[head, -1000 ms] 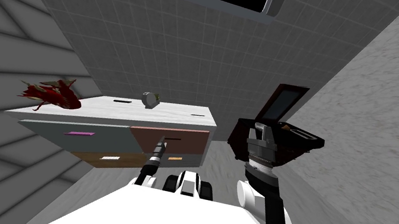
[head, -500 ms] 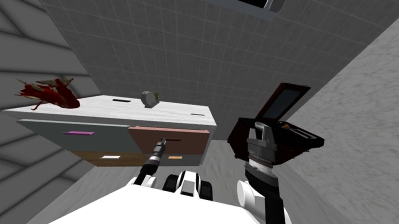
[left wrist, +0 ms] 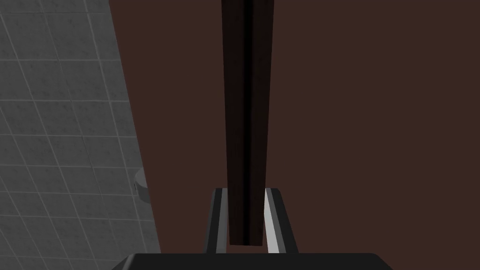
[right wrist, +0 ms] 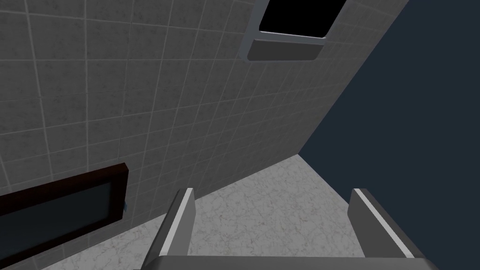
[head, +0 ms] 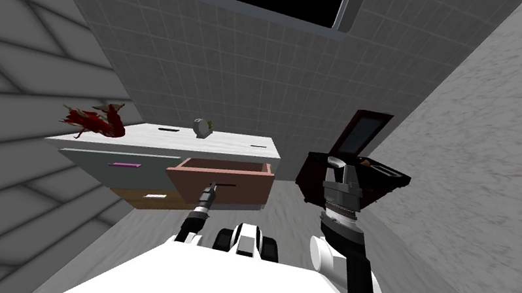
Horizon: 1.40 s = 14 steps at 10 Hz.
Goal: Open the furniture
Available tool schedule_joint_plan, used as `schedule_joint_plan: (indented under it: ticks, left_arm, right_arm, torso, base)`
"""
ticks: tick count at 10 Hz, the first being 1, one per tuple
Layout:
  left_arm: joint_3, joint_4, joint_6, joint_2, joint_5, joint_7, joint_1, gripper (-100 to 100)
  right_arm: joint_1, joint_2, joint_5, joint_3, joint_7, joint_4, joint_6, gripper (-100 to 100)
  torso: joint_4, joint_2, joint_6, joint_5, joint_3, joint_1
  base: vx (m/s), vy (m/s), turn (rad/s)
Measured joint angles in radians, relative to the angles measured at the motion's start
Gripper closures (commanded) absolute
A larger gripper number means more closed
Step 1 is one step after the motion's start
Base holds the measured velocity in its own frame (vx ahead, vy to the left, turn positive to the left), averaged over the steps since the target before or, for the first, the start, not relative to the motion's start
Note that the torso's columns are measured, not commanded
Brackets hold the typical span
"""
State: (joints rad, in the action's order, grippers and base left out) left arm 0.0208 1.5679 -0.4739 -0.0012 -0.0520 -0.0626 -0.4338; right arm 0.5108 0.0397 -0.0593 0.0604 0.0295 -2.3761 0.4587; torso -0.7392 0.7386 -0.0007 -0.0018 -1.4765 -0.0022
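Note:
A low dresser [head: 111, 159] with a pale top stands against the tiled wall. Its upper right drawer [head: 247, 182], reddish brown, is pulled part way out, so its inside rim shows. My left gripper [head: 211, 188] is at the dark bar handle [head: 228, 183] on that drawer's front. In the left wrist view the handle [left wrist: 247, 117] runs between the two fingers [left wrist: 273, 213], which press its sides: shut on it. My right gripper [head: 341, 173] is held up to the right, near the dark stand; its fingers [right wrist: 180, 220] are wide open with nothing between them.
On the dresser top lie a red plant-like object [head: 95, 121] and a small grey ornament [head: 202, 127]. A dark stand [head: 319, 187] with a tilted framed mirror [head: 365, 132] is to the right. Walls close in on both sides.
The upper right drawer has slid out from flush to part way open with my left gripper on its handle. The whole view has shifted as I drew back from the dresser.

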Motion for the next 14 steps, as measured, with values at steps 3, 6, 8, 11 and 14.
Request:
schedule_joint_plan:
  ticks: [3, 6, 8, 11, 14]
  left_arm:
    - [-0.009, 0.017, -0.010, 0.001, -0.003, -0.004, -0.024, 100]
    - [-0.014, 0.060, 0.018, 0.002, -0.004, -0.008, -0.046, -100]
    - [-0.016, 0.108, 0.052, 0.004, -0.006, -0.015, -0.066, -100]
    - [-0.021, 0.197, 0.107, 0.005, -0.009, -0.023, -0.099, -100]
    - [-0.026, 0.276, 0.172, 0.010, -0.010, -0.035, -0.134, -100]
  right_arm:
    - [0.000, 0.000, 0.000, 0.000, 0.000, 0.000, 0.000, 0]
    - [0.000, 0.000, 0.000, 0.000, 0.000, 0.000, 0.000, 0]
    - [0.000, 0.000, 0.000, 0.000, 0.000, 0.000, 0.000, 0]
    - [0.000, 0.000, 0.000, 0.000, 0.000, 0.000, 0.000, 0]
    - [0.000, 0.000, 0.000, 0.000, 0.000, 0.000, 0.000, 0]
  torso:
    - [-0.001, 0.003, 0.000, 0.000, 0.002, 0.001]
    - [0.002, -0.005, 0.001, 0.002, -0.003, 0.002]
    - [0.001, -0.003, 0.001, 0.002, -0.001, 0.003]
    - [0.001, 0.000, 0.001, 0.002, 0.001, 0.002]
    - [-0.003, 0.002, 0.000, -0.002, 0.002, 0.000]
  base:
    - [-0.152, -0.018, 0.005]
    - [-0.005, -0.004, -0.019]
    - [0.009, -0.001, -0.028]
    - [0.005, 0.000, -0.021]
    - [-0.002, -0.004, -0.015]
